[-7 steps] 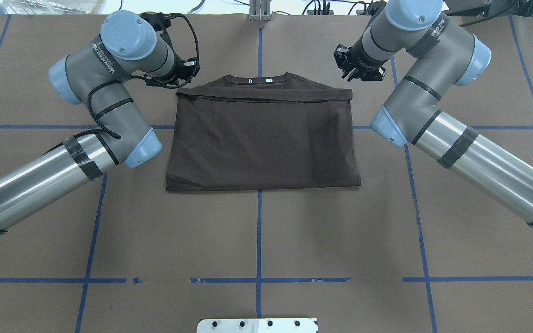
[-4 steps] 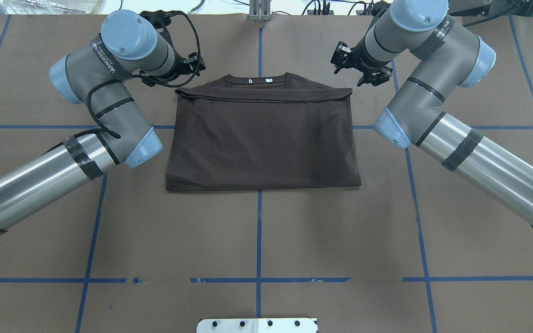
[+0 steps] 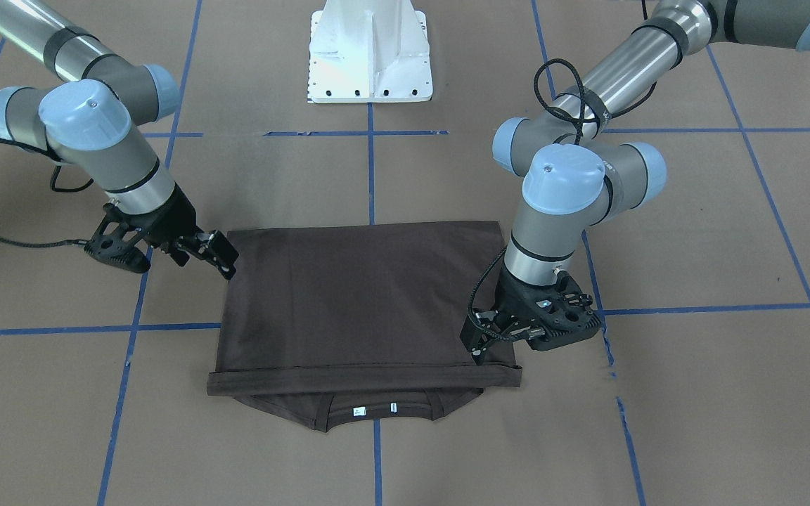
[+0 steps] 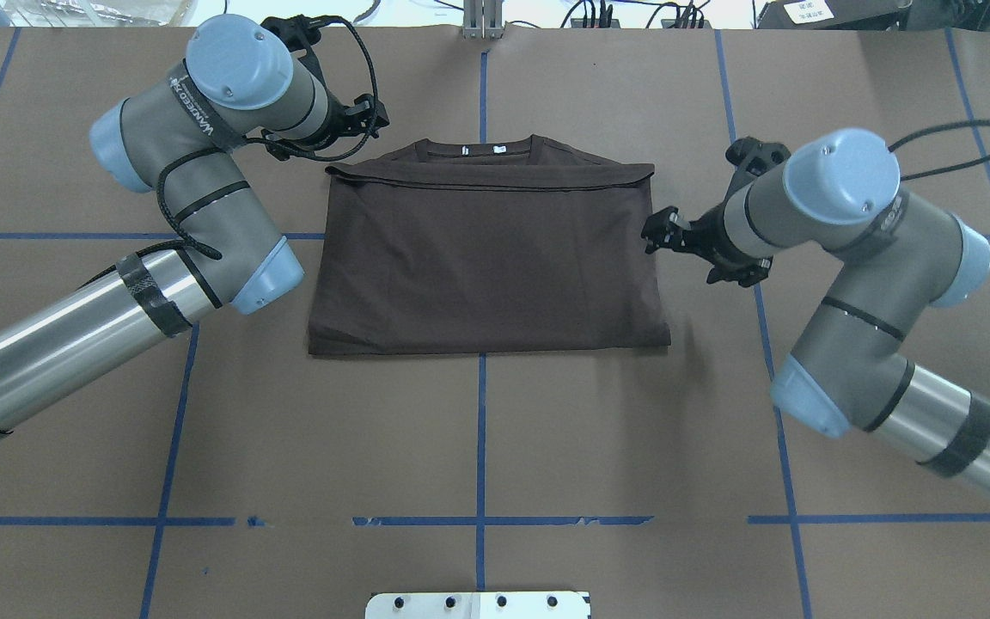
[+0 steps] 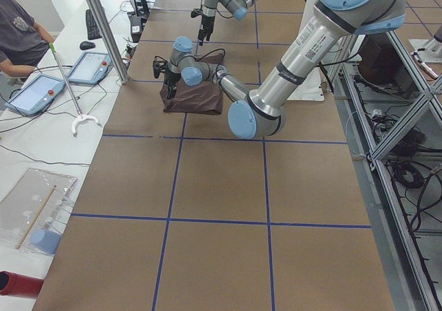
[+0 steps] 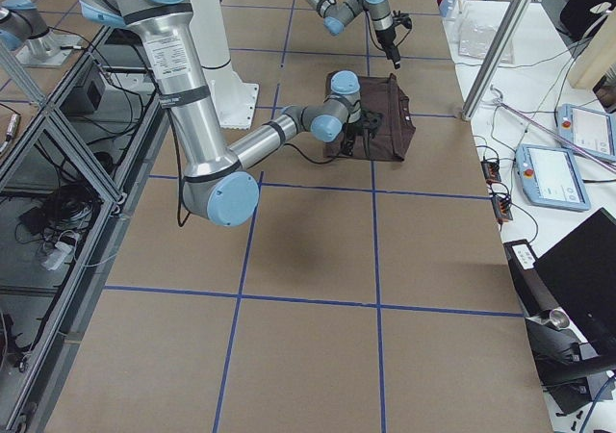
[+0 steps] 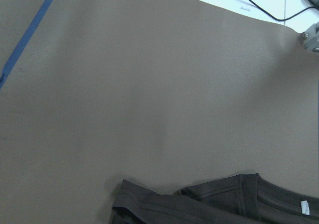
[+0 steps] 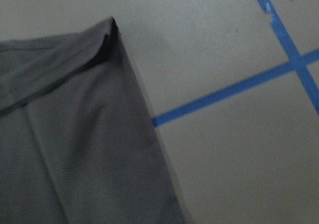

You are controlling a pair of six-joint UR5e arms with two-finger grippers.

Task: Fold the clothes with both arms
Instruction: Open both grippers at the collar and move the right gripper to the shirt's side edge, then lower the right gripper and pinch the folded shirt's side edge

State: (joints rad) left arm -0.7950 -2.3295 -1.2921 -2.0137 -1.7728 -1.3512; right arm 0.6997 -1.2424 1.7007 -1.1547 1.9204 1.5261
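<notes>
Right gripper, jaws spread, sat at the right edge of the T-shirt in the overhead frame; left gripper, also spread, by its upper-left corner. T-shirt lay folded mid-frame: light, limp, layered, so I'd pinch all layers at the corners

Robotics lab: taped table, teach pendants.

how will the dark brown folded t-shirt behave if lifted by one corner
Probably floppy: the dark brown folded T-shirt lies flat in soft layers, so a lifted corner would likely droop and undo the fold. Likely light too: the cloth looks thin.
</notes>
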